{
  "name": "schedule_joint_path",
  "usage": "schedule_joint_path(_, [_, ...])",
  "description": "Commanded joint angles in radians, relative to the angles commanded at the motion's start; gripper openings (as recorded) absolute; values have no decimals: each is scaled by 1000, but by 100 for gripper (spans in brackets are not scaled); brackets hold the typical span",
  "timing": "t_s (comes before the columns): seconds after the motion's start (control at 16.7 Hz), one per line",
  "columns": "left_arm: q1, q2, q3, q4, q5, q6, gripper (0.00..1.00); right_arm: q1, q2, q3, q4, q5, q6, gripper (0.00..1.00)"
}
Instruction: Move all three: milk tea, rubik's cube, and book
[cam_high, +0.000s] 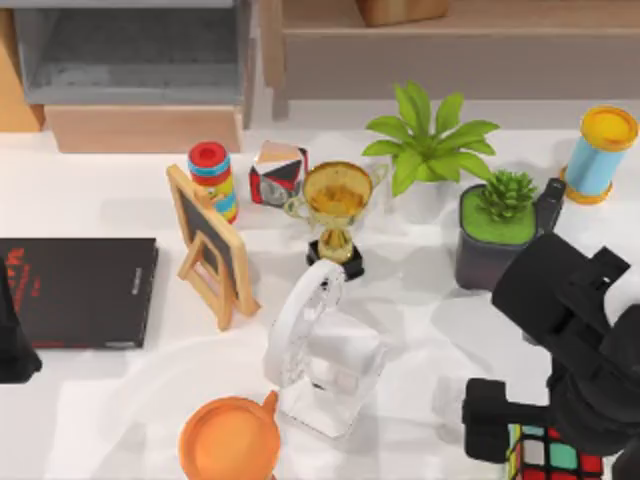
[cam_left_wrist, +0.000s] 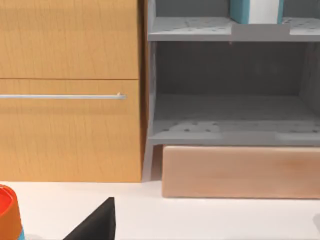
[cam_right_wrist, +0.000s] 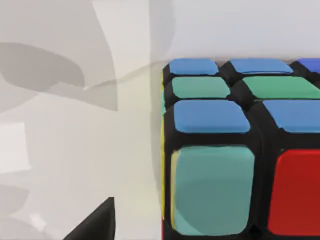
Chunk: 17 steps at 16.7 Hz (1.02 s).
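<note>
Cube at the table's near right corner, tucked right under the right gripper. Filled the right wrist view from very close, teal and red stickers nearest, blue and green beyond. Lay straight below and slightly to the near side of the gripper, so probably needed only a short, plumb descent. No long axis to line up with, just flat faces to square against. Could not tell whether this gripper was spread or clenched, nor whether it touched the cube.

Farther up on the left side, book, flat, black cover up, long axis running left to right. Sat just beside the left gripper at the table's left edge, well apart from the right arm. Judged a job for the left arm. Grip state there could not be told either.

Between the two, chalkboard, standing upright, not to be confused with the book.

Farthest back at the right edge, blue yellow-lidded cup, likely the milk tea, nearer the right arm.
</note>
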Motion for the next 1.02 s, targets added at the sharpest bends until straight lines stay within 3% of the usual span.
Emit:
schedule_joint_path(0.06, [0,0,0,0,0,0,100,0,0,0,0,0,0,100])
schedule_joint_path(0.84, [0,0,0,0,0,0,100,0,0,0,0,0,0,2])
schedule_joint_path(1.02, [0,0,0,0,0,0,100,0,0,0,0,0,0,0])
